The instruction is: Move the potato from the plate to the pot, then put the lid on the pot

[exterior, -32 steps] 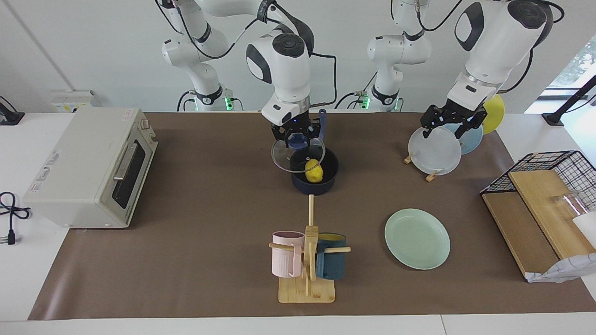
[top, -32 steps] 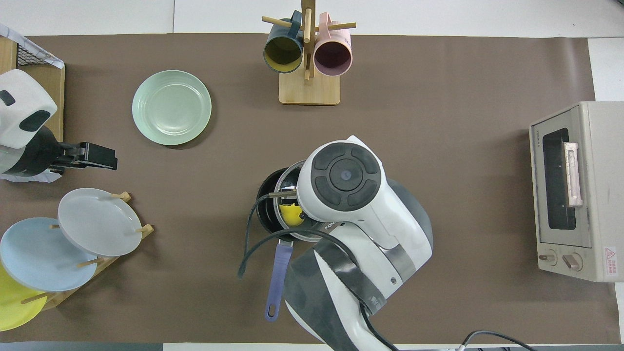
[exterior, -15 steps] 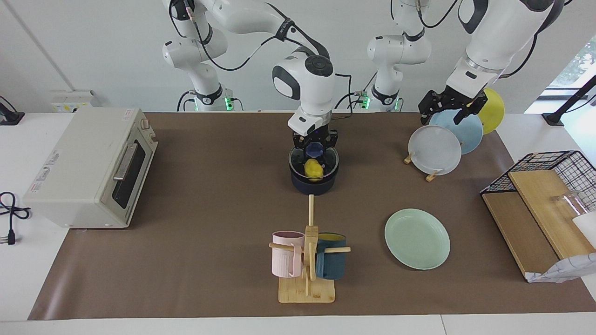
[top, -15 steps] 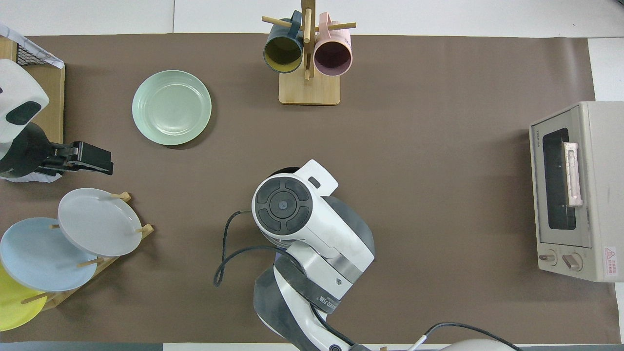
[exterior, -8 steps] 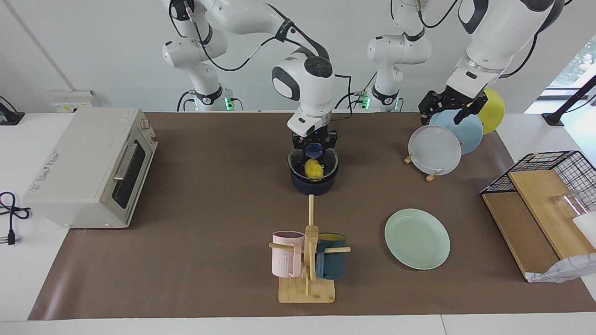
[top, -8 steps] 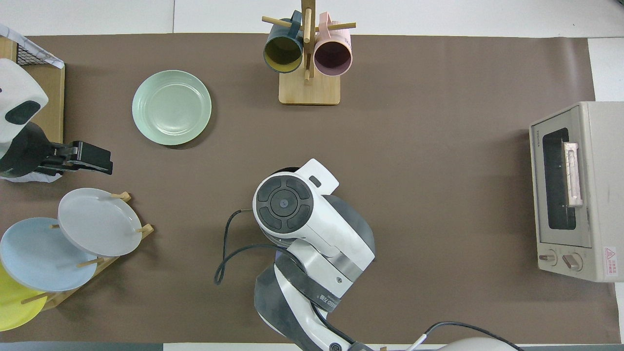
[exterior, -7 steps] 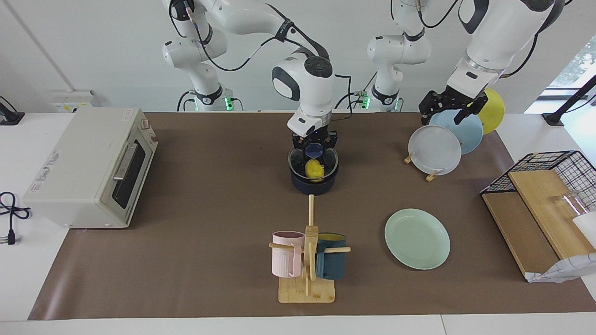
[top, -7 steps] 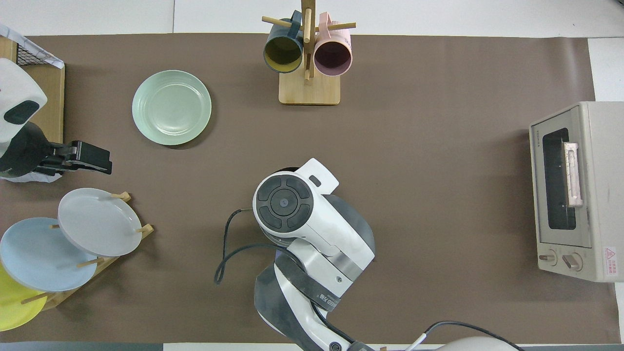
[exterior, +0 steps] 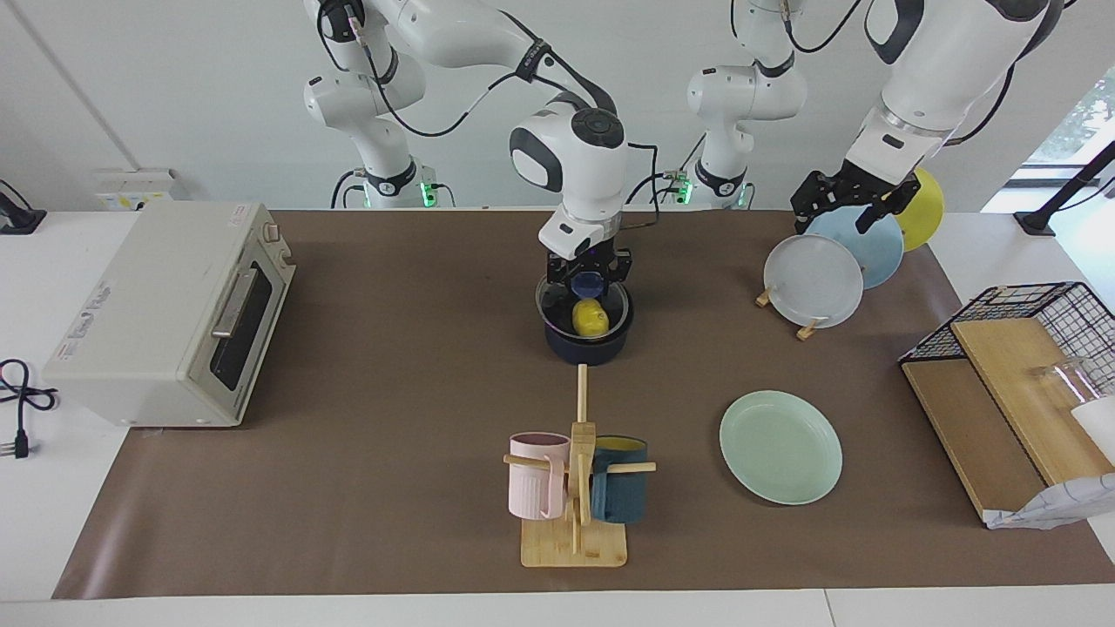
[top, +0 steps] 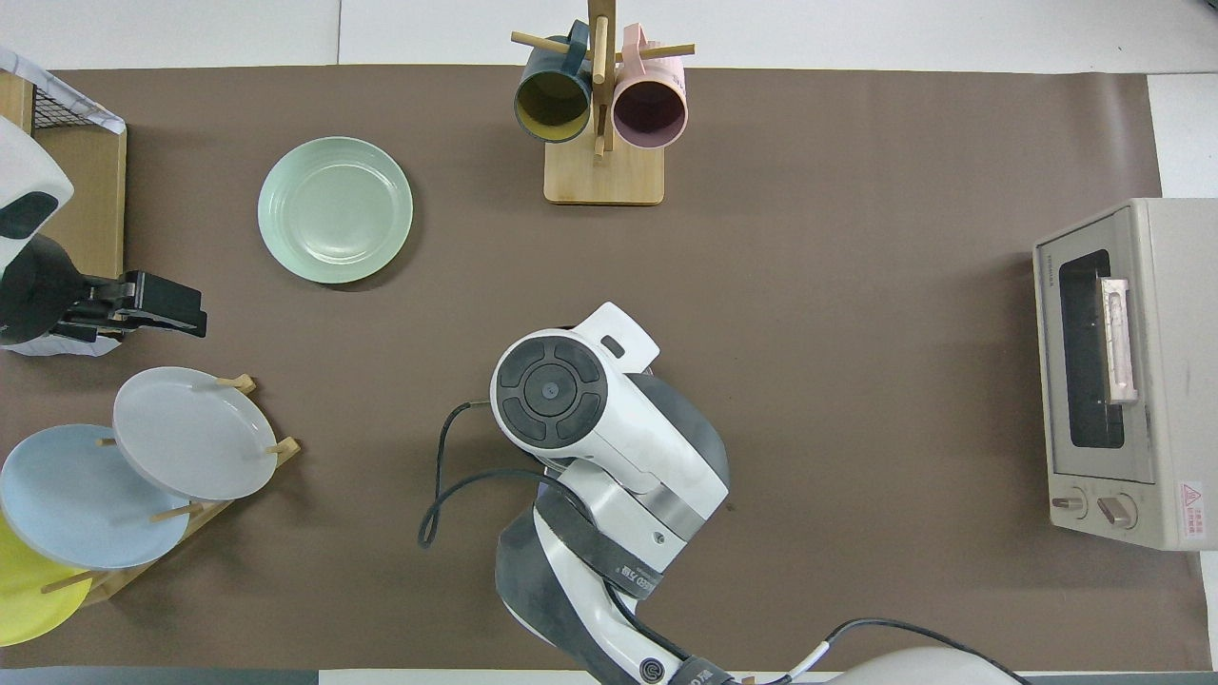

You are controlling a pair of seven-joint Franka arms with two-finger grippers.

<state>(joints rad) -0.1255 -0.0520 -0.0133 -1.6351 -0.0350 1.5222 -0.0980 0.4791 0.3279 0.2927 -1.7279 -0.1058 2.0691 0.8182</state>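
Small bright yellow lumpy potato (exterior: 591, 317) lies in the dark navy saucepan (exterior: 587, 346) mid-tabletop. The round clear glass lid (exterior: 562, 300) with blue knob sits on the pot rim, so the cover looks seated. Right claw (exterior: 589, 270) is directly over the knob; whether it grips or has let go, cannot tell. Pale mint-green ribbed plate (exterior: 780, 447) lies empty, farther from the robots. Left claw (exterior: 847, 202) waits open over the plate rack (exterior: 811, 330), clear of the work.

One camera is looking down from high across the table (exterior: 366, 383), facing the robots. The other is looking steeply down from above the robots' end. Both are standing far off and are sharing the whole brown table top.
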